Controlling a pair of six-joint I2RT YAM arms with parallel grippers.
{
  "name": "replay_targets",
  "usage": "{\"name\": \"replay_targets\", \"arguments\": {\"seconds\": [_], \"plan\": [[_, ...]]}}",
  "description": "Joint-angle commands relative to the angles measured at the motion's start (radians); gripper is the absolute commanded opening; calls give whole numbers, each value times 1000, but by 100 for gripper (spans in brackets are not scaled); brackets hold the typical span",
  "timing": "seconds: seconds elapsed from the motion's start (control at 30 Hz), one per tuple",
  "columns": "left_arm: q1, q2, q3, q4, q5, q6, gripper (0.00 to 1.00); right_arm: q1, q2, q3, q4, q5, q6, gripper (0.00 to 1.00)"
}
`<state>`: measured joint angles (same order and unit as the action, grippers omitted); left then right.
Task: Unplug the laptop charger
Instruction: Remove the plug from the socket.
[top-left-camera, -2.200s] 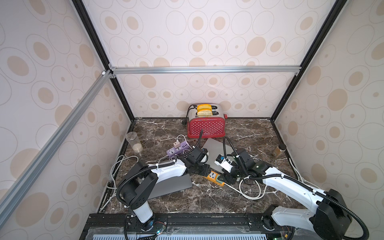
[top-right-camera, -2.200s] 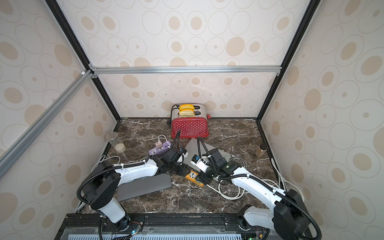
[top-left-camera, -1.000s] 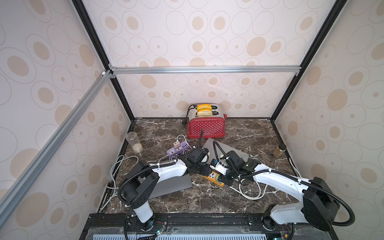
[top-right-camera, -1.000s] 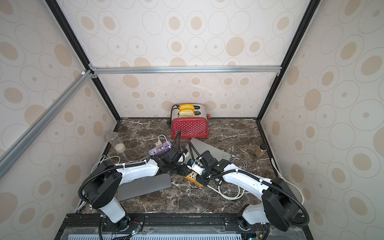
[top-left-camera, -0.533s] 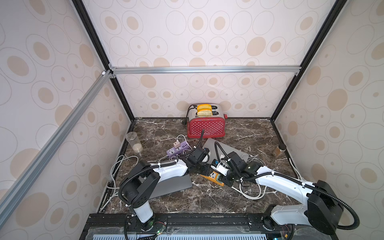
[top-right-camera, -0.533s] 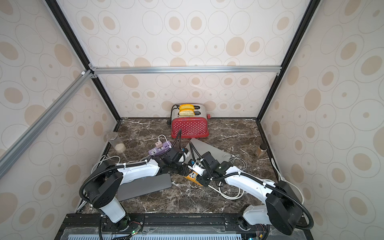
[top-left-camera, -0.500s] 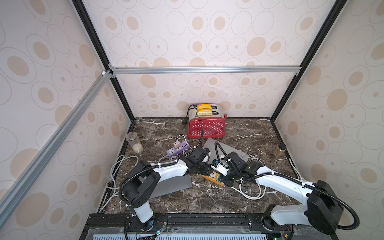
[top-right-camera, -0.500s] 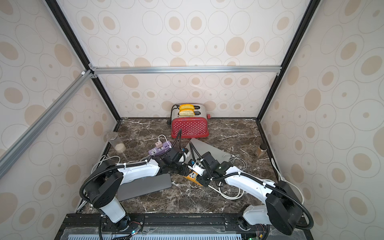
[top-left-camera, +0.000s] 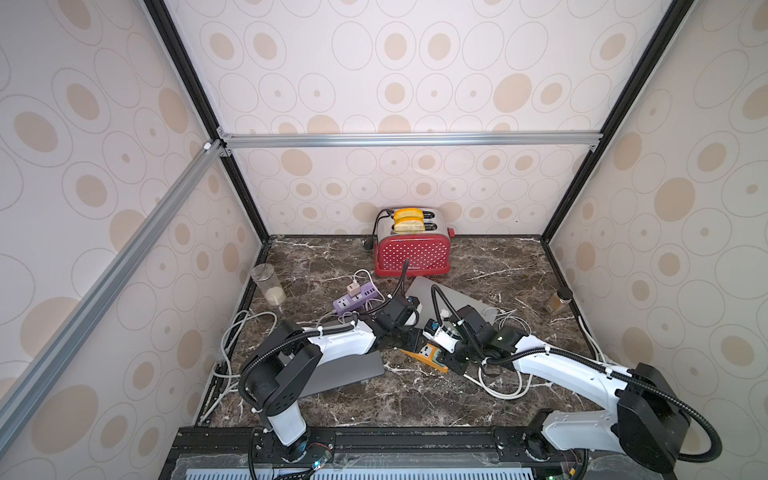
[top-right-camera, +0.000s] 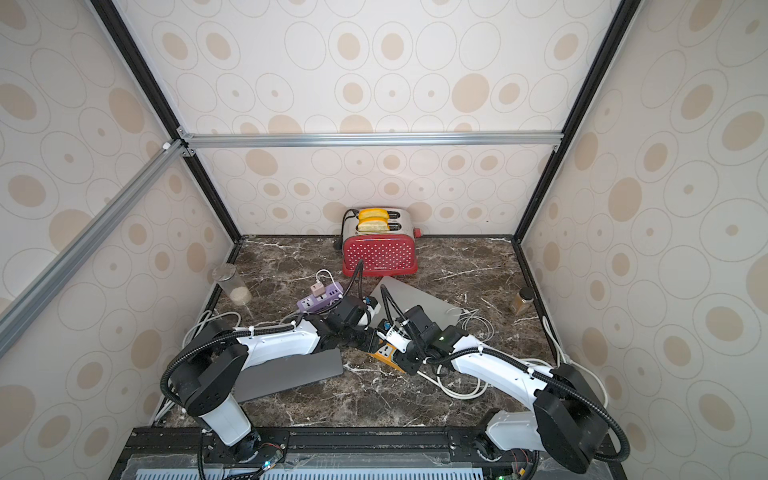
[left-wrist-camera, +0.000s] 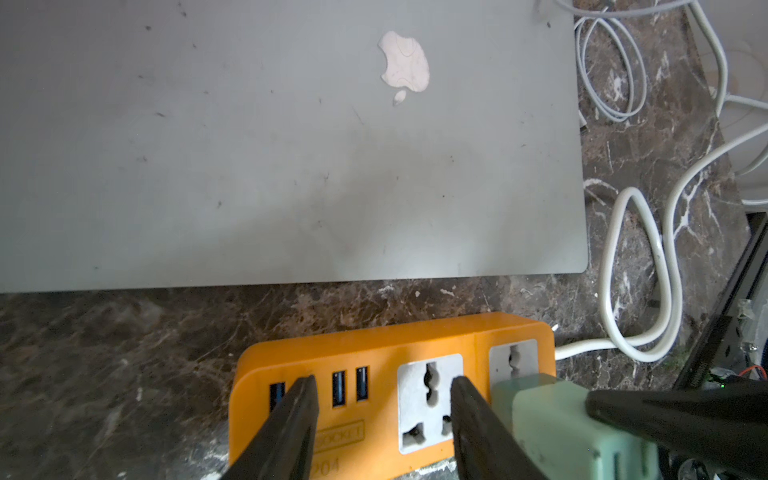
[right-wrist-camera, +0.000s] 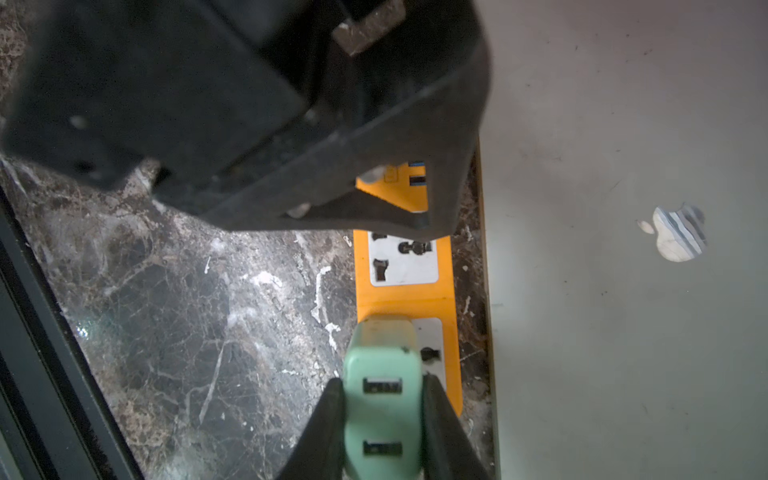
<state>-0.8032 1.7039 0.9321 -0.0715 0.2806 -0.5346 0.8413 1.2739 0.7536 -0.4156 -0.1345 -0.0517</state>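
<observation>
Mint-green charger (right-wrist-camera: 381, 357) at end socket of orange power strip (right-wrist-camera: 405, 305) — clamped between right jaws, nearly closed. Left jaws half open, holding nothing — tips over the strip.

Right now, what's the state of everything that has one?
green charger: looks seated in end socket
orange power strip: middle socket empty
right pincer: shut on green charger
left pincer: open, tips at orange power strip
silver laptop: lid closed
toaster: bread in both slots
purple strip: pink adapter plugged in
</observation>
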Motion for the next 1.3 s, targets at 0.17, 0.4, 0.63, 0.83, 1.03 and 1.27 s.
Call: {"name": "replay_targets", "arguments": {"seconds": [0.17,0.4,0.63,0.83,1.03,1.27], "plan": [[-13,56,-85,-167,-10,-25,54,6,-77,16,-6,17,5,17],[-17,55,-85,-163,-16,-28,54,11,-68,27,-37,45,-9,17],[-22,54,-99,-158,-25,-34,54,20,-11,73,-66,60,-28,17],[-26,57,-118,-141,-26,-45,54,32,39,111,-69,62,-36,16],[-27,64,-123,-133,-26,-46,54,33,22,124,-89,70,-40,16],[-28,74,-124,-129,-25,-49,54,33,-47,61,-56,79,-19,17]]}}
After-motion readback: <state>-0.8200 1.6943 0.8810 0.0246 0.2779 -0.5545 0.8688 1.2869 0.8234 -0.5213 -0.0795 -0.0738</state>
